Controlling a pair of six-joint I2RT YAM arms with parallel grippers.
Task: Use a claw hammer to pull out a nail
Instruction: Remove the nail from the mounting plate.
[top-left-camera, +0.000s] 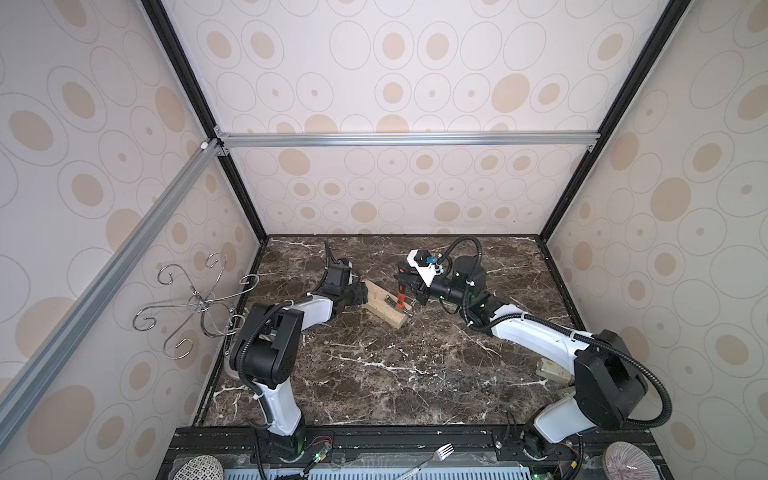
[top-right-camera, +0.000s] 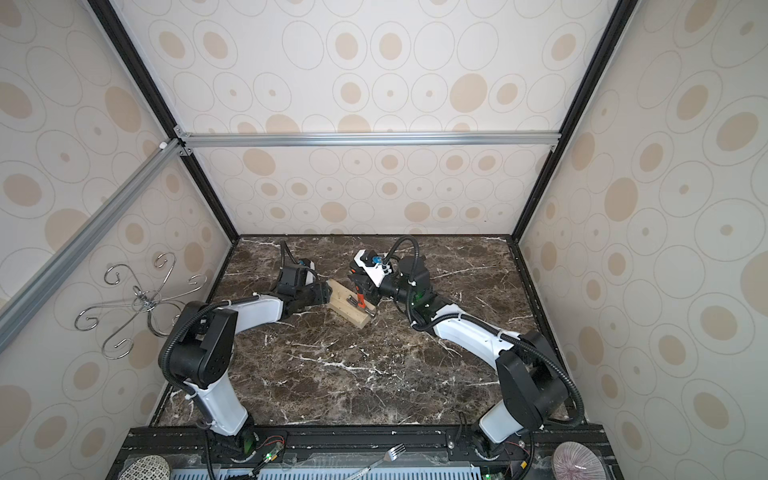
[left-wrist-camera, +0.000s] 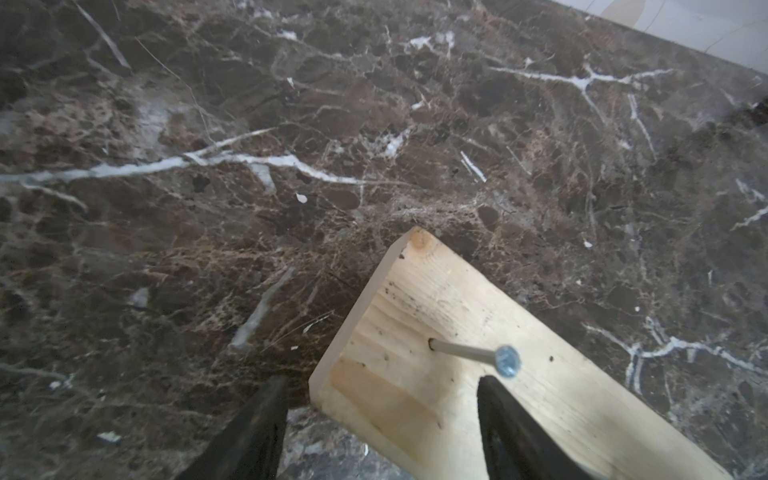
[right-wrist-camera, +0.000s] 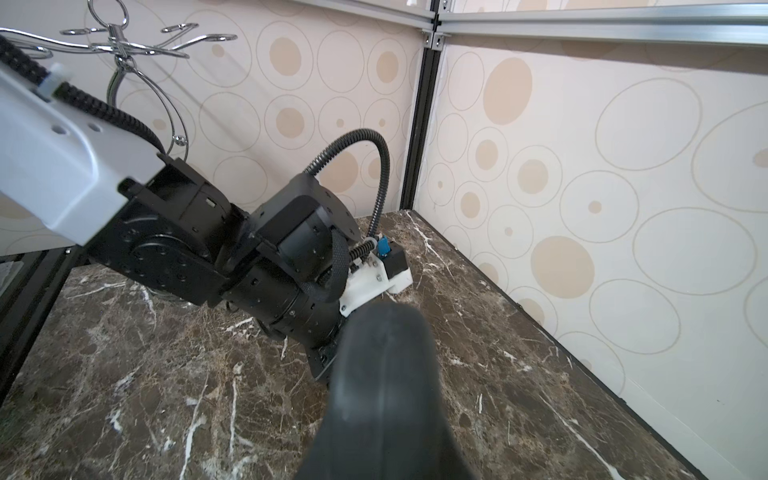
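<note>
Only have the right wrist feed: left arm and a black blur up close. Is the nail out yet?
Observer: No. In the left wrist view the nail stands leaning in the wood block, shaft mostly exposed, no claw on it.
Operator: Where's the hammer?
Observer: In both top views the claw hammer is head-down on the block, apart from the nail, its handle gripped by the right gripper.
Operator: And the left side?
Observer: The left gripper is open, straddling the block's end near the nail: one finger beside the block, the other over it.
</note>
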